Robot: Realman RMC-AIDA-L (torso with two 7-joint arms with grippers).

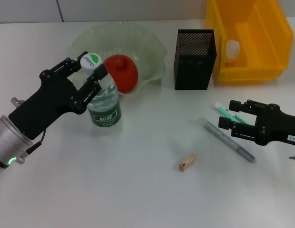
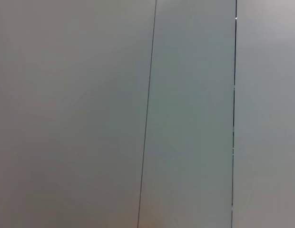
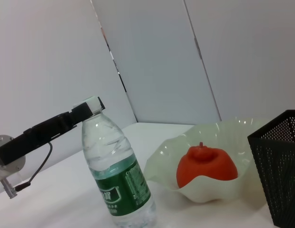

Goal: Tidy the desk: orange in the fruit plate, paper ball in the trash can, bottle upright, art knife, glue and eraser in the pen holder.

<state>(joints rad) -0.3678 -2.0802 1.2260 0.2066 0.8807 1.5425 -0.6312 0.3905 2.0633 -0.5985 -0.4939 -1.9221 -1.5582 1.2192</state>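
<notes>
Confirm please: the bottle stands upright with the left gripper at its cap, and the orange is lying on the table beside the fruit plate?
Not quite. The orange lies inside the fruit plate, not on the table beside it; the head view and the right wrist view both show it. The rest holds: the bottle stands upright with the left gripper at its cap.

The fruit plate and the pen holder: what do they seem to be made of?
Fruit plate: probably glass or plastic, glossy pale green; the orange shows above its wavy rim in the right wrist view. Pen holder: likely metal mesh, matte black, with fine holes visible.
</notes>
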